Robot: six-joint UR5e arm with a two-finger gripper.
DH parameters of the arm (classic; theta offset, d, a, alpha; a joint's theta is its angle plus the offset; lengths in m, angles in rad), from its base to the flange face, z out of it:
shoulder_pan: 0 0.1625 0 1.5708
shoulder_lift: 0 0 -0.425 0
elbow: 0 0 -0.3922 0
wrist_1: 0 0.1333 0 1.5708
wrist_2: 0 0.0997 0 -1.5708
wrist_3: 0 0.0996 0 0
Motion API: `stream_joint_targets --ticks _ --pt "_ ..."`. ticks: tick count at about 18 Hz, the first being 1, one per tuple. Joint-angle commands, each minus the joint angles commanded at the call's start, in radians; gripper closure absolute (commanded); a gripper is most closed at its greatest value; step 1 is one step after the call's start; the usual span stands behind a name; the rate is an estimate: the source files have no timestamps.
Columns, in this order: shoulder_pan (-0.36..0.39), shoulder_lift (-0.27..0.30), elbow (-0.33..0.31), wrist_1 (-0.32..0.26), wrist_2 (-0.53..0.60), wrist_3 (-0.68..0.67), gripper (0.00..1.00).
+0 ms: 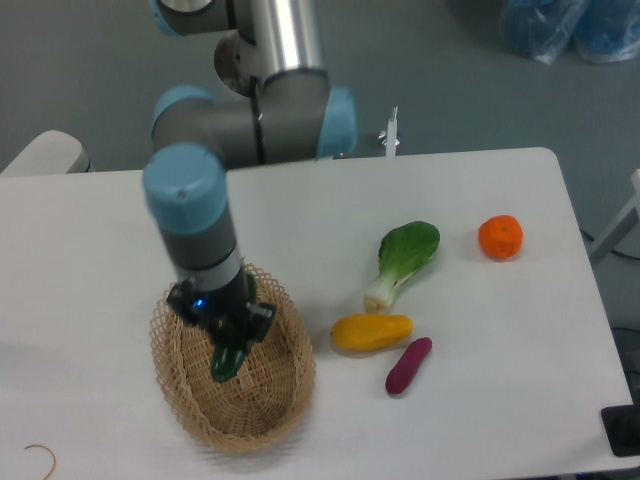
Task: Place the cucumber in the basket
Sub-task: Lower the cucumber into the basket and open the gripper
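Observation:
The oval tan wicker basket (262,405) sits at the front left of the white table. My gripper (231,335) hangs over the basket's far half, pointing down. It is shut on the dark green cucumber (228,363), whose lower end sticks out below the fingers and hangs over the basket, well above the woven floor. The cucumber's upper part is hidden by the gripper.
A bok choy (405,258), a yellow fruit (371,332), a purple eggplant (408,365) and an orange (500,237) lie to the right of the basket. A thin brown loop (40,458) lies at the front left table edge.

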Motion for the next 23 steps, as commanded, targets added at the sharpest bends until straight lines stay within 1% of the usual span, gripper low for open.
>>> stream_joint_targets --ticks 3,6,10,12,13,14,15,16,19,23 --pt "-0.006 -0.022 -0.015 0.014 0.000 0.008 0.86" --pt "-0.008 -0.043 -0.020 0.043 0.014 0.011 0.85" --pt "-0.028 -0.074 -0.021 0.046 0.060 0.006 0.84" --pt "-0.029 -0.080 -0.018 0.046 0.061 0.003 0.80" --pt "-0.029 -0.078 -0.017 0.046 0.060 0.005 0.74" --pt "-0.028 -0.077 -0.017 0.046 0.060 0.012 0.62" --pt "-0.029 -0.072 -0.015 0.046 0.061 0.014 0.28" --pt "-0.028 -0.071 -0.009 0.046 0.061 0.014 0.00" --pt "-0.028 -0.063 0.018 0.045 0.061 0.015 0.00" --pt "-0.015 -0.034 0.084 0.038 0.060 0.015 0.00"
